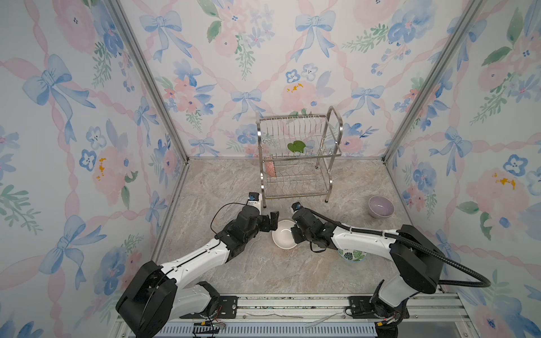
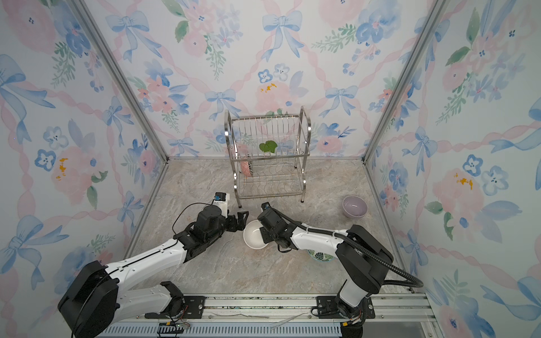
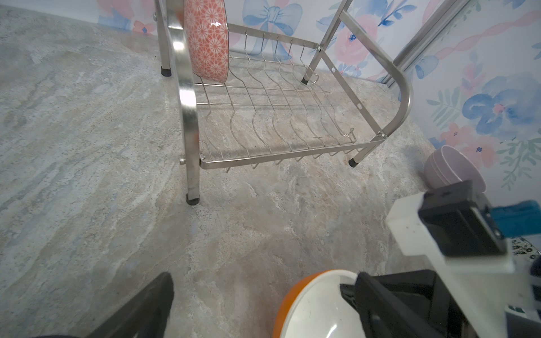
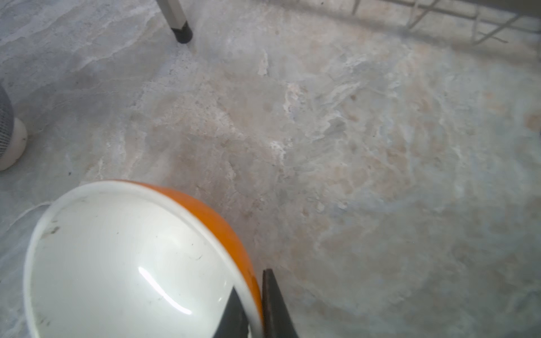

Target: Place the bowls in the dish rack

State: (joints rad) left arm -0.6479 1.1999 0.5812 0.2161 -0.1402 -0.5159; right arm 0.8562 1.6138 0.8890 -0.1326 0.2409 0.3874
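An orange bowl [image 1: 283, 238] [image 2: 254, 238] with a white inside sits on the marble floor in front of the dish rack [image 1: 298, 159] [image 2: 268, 159]. My right gripper [image 1: 294, 232] [image 4: 254, 307] is shut on the bowl's rim [image 4: 164, 204], one finger inside and one outside. My left gripper [image 1: 271, 224] stands open just left of the bowl, not touching it; both of its fingers [image 3: 146, 304] show in the left wrist view. A pink-patterned bowl [image 1: 270, 169] [image 3: 206, 41] stands on edge in the rack's lower tier.
A lilac bowl [image 1: 381, 206] [image 2: 354, 206] sits right of the rack near the wall. A green leaf-print bowl [image 1: 352, 255] lies partly hidden under the right arm. A green leaf-shaped thing [image 1: 296, 146] shows at the upper tier. The rack's leg [image 4: 180, 29] stands close behind the orange bowl.
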